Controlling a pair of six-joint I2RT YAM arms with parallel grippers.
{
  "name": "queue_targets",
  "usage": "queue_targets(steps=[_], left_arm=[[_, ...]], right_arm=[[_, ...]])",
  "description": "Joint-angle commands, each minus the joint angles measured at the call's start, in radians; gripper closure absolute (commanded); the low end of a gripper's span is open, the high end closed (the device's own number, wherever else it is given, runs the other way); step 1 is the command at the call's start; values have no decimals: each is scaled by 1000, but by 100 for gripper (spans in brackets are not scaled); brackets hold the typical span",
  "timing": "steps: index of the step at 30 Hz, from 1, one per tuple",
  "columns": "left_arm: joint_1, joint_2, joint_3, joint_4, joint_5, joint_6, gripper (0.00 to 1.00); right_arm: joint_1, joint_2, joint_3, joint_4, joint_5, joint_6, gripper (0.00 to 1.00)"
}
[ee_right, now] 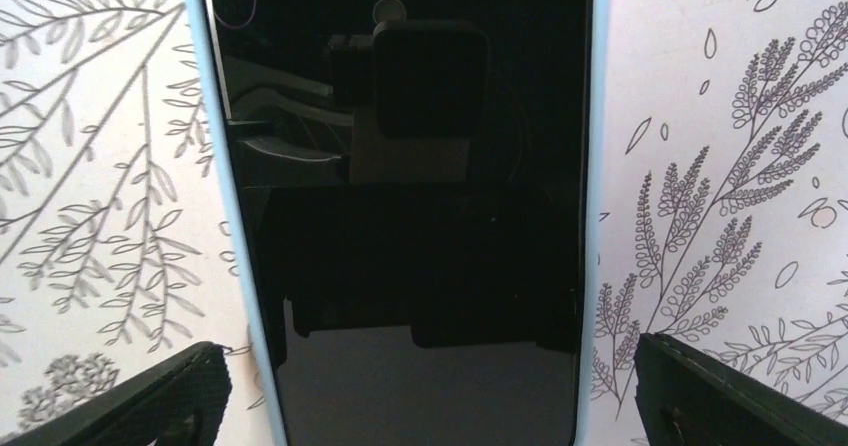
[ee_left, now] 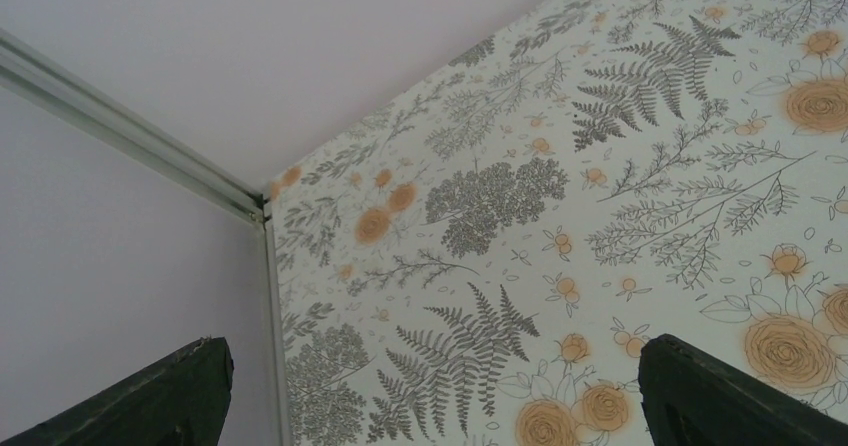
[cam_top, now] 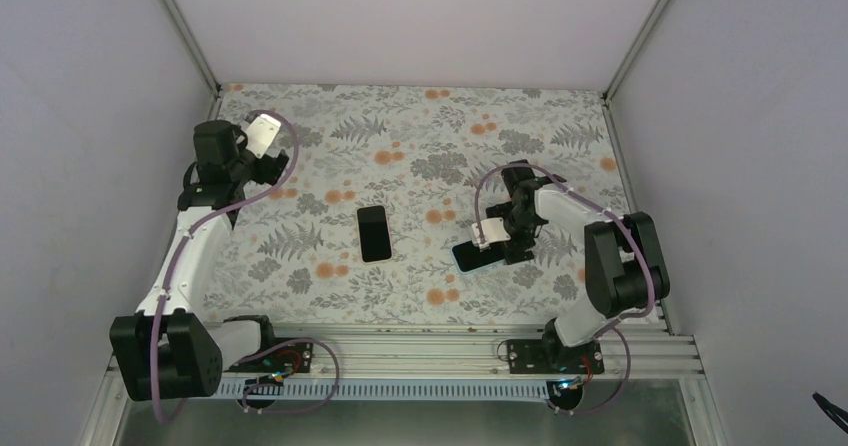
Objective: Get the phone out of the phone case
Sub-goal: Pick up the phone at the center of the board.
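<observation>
Top view. Table (cam_top: 420, 116) covered in a print of grey ferns and orange flowers, boxed in by pale walls. Left arm (cam_top: 190, 246) reaching up along the left edge, wrist turned near the far left corner, well apart from everything lying on the table. Right arm (cam_top: 600, 256) bent in from the right, wrist low over the phone (cam_top: 468, 257). Phone lying flat right of centre, only its near-left end showing from under the wrist. Near the middle of the table, a dark slab (cam_top: 375, 233), flat, phone-shaped, touched by neither arm; too small here to tell whether a second phone or something else.

Left wrist view. Left gripper (ee_left: 437, 366) spread wide, holding nothing. Dark fingers (ee_left: 150, 406) at the bottom corners of the frame, bare floral print between them. Beyond, the far corner of the table and a metal rail (ee_left: 130, 131) running along the meeting of the pale walls.

Right wrist view. Right gripper (ee_right: 425, 366) spread wide too, gripping nothing. Fingers (ee_right: 730, 396) one on each side of the phone, just outside its long edges. Phone filling the middle of the frame, screen up, black glass mirroring the camera above. Phone case (ee_right: 243, 266), pale blue, wrapped around the phone, thin rim visible down both long sides. Phone seated in the case, flat on the print.
</observation>
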Motion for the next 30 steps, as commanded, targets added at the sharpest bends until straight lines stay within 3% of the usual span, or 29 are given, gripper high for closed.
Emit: queue_targets(steps=[1, 10, 14, 19, 24, 27, 30], left_arm=[[18, -18, -23, 37, 40, 6, 0], [29, 0, -7, 19, 84, 20, 0], [29, 63, 81, -147, 226, 56, 0], [29, 187, 266, -397, 401, 120, 0], [24, 312, 447, -602, 610, 145, 0], [18, 426, 592, -665, 725, 74, 0], [-4, 598, 813, -782, 832, 21, 0]], right_arm=[[16, 39, 14, 55, 5, -19, 0], [45, 115, 12, 99, 59, -34, 2], [52, 118, 16, 90, 68, -3, 28], [52, 107, 9, 77, 44, 72, 39], [50, 53, 62, 95, -120, 223, 53], [55, -46, 51, 215, -222, 314, 54], [84, -120, 24, 401, -228, 418, 57]])
